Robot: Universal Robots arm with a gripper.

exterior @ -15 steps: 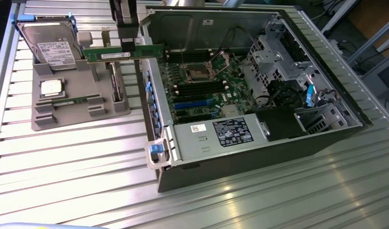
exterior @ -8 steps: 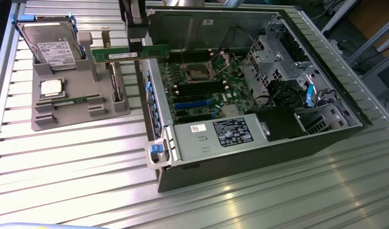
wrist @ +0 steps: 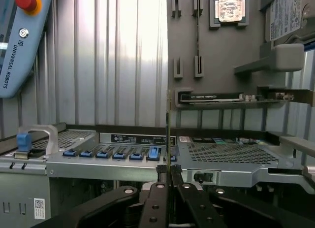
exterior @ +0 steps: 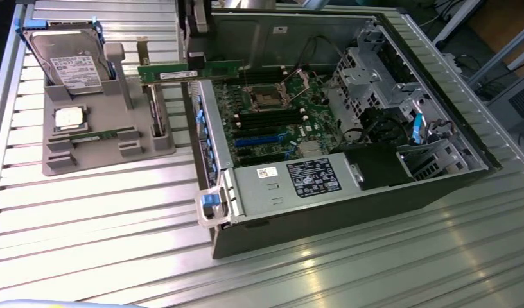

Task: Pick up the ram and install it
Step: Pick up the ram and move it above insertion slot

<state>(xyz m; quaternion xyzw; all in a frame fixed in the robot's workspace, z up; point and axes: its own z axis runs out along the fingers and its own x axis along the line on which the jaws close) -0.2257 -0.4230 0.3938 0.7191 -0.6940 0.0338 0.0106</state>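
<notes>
In the exterior view, the long, narrow green circuit-board ram, with a pale label on its face, hangs level in the air. The dark gripper holds it from above, jaws pinched narrow on its upper edge. The ram sits over the side wall of the open black-and-grey computer case, between the grey plastic holder on the exterior view's left and the green motherboard. The print on its label cannot be read. The silver hard drive standing in the holder has a white label. The grey power supply in the case has a black one beside a small white sticker. Neither label is legible.

In the wrist view, the ram appears edge-on as a thin upright greenish-gold strip. It is clamped between the black fingers of the gripper, just above the case's perforated metal edge. "UNIVERSAL ROBOTS" reads clearly on a pale blue teach pendant with a red button. Beyond the case, the holder carries a dark card with a metal bracket, whose white print is too small to read, and a square silver processor chip.
</notes>
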